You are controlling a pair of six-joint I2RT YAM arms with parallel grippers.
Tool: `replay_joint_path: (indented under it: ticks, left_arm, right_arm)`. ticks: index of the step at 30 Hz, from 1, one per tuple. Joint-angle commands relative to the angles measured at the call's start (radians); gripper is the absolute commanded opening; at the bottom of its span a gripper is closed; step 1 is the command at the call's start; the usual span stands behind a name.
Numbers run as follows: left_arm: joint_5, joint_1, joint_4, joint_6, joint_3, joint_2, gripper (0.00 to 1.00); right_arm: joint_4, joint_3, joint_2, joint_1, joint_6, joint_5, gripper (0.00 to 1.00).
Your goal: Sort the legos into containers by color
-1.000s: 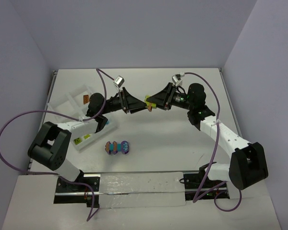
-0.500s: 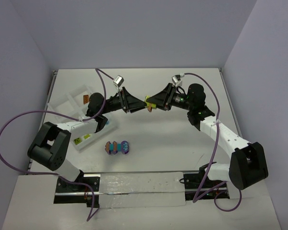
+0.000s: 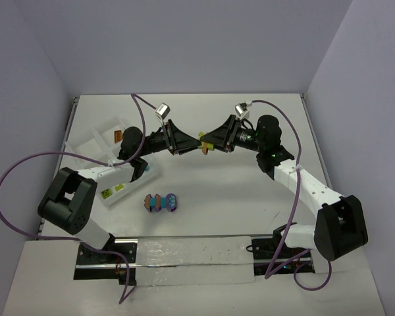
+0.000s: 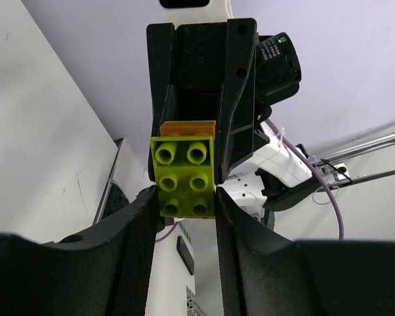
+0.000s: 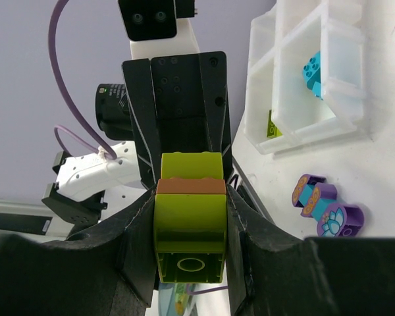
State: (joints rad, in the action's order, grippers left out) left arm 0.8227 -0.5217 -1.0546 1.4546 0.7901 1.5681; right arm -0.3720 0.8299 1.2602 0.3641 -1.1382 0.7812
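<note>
A lego cluster of lime green, orange-brown and lime green bricks hangs in the air above the table's middle, gripped from both ends. My left gripper is shut on its lime end brick, with the orange-brown layer behind. My right gripper is shut on the other lime brick. A second cluster of purple, turquoise and orange-brown bricks lies on the table; it also shows in the right wrist view. The white tray stands at the left and holds an orange-brown brick, a turquoise brick and a lime brick.
Both arms reach inward and meet over the table's middle. Purple cables loop over the left side and the right side. Grey walls close the table at the back and sides. A metal rail runs along the near edge.
</note>
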Motion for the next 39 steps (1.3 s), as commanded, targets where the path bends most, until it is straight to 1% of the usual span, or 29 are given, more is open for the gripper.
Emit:
replay_joint_path:
  ticks: [1,3,8,12,14,15,23,25,27,30,34,39]
  left_arm:
    - [0.003,-0.003,-0.032,-0.018,0.052,-0.017,0.38]
    - [0.005,-0.003,-0.029,-0.017,0.056,-0.013,0.35]
    - [0.012,-0.004,-0.029,-0.014,0.058,-0.010,0.34]
    - [0.015,-0.006,-0.024,-0.012,0.061,-0.008,0.20]
    - [0.016,-0.006,-0.012,-0.015,0.061,-0.007,0.05]
    - [0.016,-0.006,-0.002,-0.018,0.061,-0.007,0.00]
    - [0.007,-0.006,0.005,-0.015,0.030,-0.018,0.00]
    - [0.006,-0.006,0.000,-0.011,0.028,-0.019,0.00]
    - [0.005,-0.005,-0.001,-0.010,0.025,-0.022,0.00]
    - [0.004,-0.004,0.002,-0.012,0.028,-0.024,0.00]
    - [0.003,-0.004,0.005,-0.013,0.029,-0.027,0.00]
    - [-0.005,-0.001,0.003,-0.012,0.024,-0.031,0.00]
  right_arm:
    - [0.003,0.015,-0.002,0.012,0.035,-0.008,0.00]
    - [0.012,0.017,-0.001,0.013,0.042,-0.009,0.00]
    - [0.013,0.015,-0.001,0.013,0.047,-0.017,0.00]
    - [0.042,0.023,-0.001,0.013,0.070,-0.032,0.00]
    - [0.074,0.033,-0.003,0.013,0.097,-0.050,0.00]
    - [0.093,0.038,-0.005,0.013,0.110,-0.059,0.00]
    - [0.197,0.074,-0.010,0.013,0.183,-0.111,0.00]
    - [0.206,0.077,-0.007,0.013,0.188,-0.114,0.06]
    - [0.204,0.076,0.001,0.013,0.182,-0.112,0.22]
    - [0.195,0.073,0.008,0.012,0.174,-0.104,0.34]
    - [0.186,0.068,0.008,0.012,0.166,-0.103,0.41]
    - [0.159,0.048,0.011,0.008,0.141,-0.094,0.42]
